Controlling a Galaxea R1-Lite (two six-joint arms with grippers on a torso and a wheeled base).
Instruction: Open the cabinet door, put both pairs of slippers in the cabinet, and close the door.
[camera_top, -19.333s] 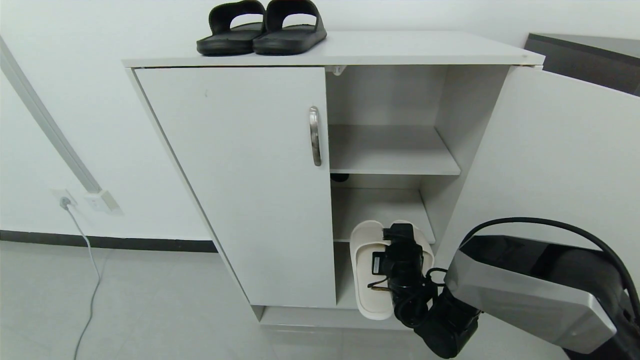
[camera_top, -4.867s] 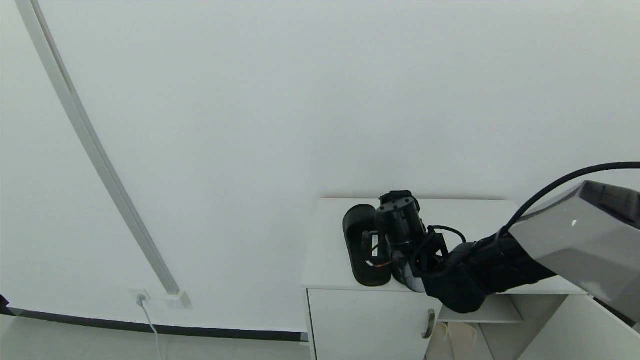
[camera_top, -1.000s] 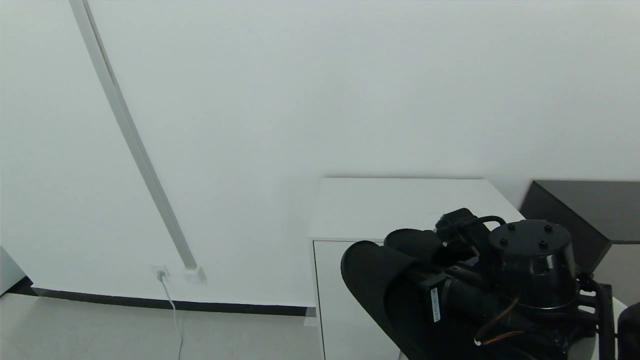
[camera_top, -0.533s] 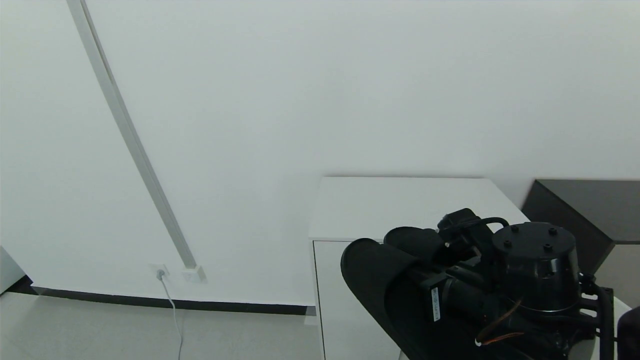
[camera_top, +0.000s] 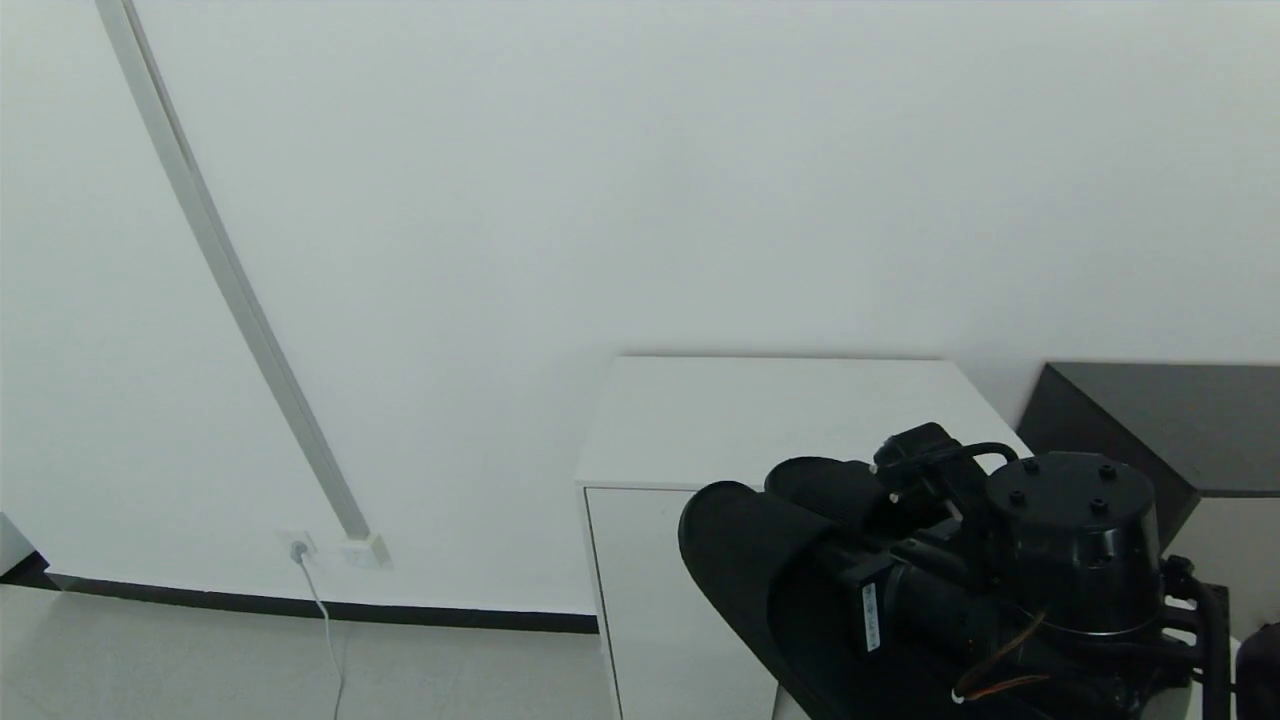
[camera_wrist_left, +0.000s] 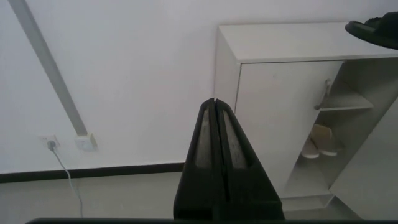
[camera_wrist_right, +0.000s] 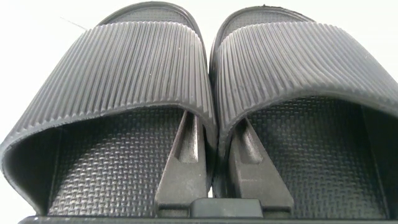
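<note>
Two black slippers (camera_top: 745, 555) are hanging as one pair from the right gripper (camera_wrist_right: 214, 134), which is clamping their adjoining inner edges under the straps, in the air near the cabinet (camera_top: 770, 415) top. Judging them light, soft and ribbed, likely flexing; this middle hold is looking sound. Right arm is reaching forward, wrist raised. Left gripper (camera_wrist_left: 215, 107) is hanging empty, fingers pressed together, facing the cabinet. White slippers (camera_wrist_left: 323, 140) are sitting inside, low down.

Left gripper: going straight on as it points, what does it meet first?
Probably the cabinet, at its front corner beside the closed door; the left gripper lines up with that edge. Depth is unclear, so it might instead reach the wall.
</note>
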